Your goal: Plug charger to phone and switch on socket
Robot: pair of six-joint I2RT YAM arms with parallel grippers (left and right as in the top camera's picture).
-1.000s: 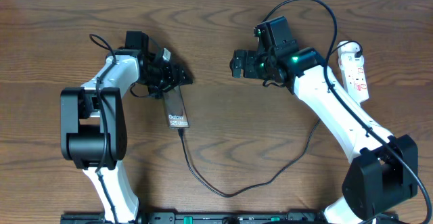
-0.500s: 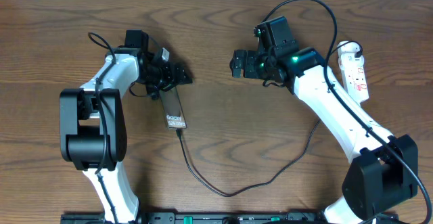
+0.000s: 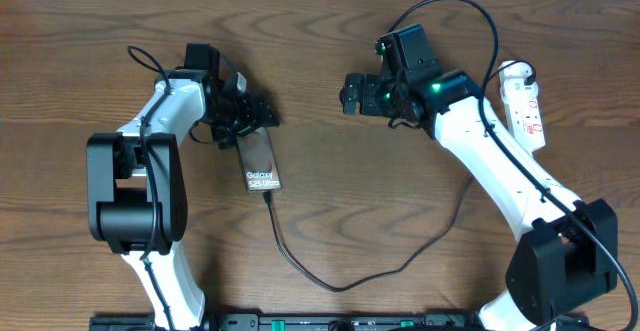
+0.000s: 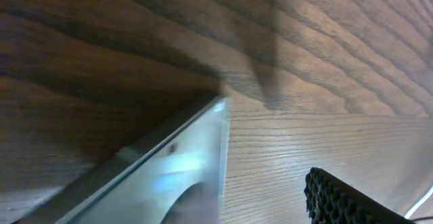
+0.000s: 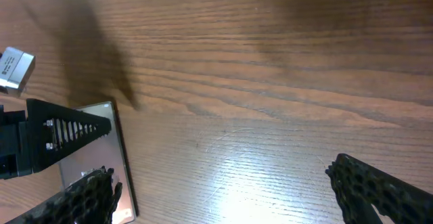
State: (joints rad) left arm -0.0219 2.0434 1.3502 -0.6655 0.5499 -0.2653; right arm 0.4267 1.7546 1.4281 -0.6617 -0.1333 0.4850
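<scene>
The phone (image 3: 262, 161) lies face up on the wood table, left of centre. My left gripper (image 3: 248, 121) is low over its far end. In the left wrist view the phone's edge (image 4: 169, 170) fills the lower left, and one finger (image 4: 338, 198) stands apart from it with bare wood between, so the gripper is open. The charger (image 3: 330, 285) runs from the phone's near end in a loop towards the right arm. Its plug tip (image 3: 267, 196) sits at the phone's port. My right gripper (image 3: 352, 93) is open and empty, right of the phone. The socket (image 3: 527, 106) lies at the far right.
The right wrist view shows its wide-open gripper (image 5: 223, 190) over bare wood, with the phone (image 5: 95, 149) and the left gripper's finger (image 5: 61, 132) at the left edge. A small silver block shows there. The right arm's own black cable arcs above the socket.
My left gripper has shifted slightly to the left over the phone's far end, and the phone has swivelled a little. The right arm has not moved.
</scene>
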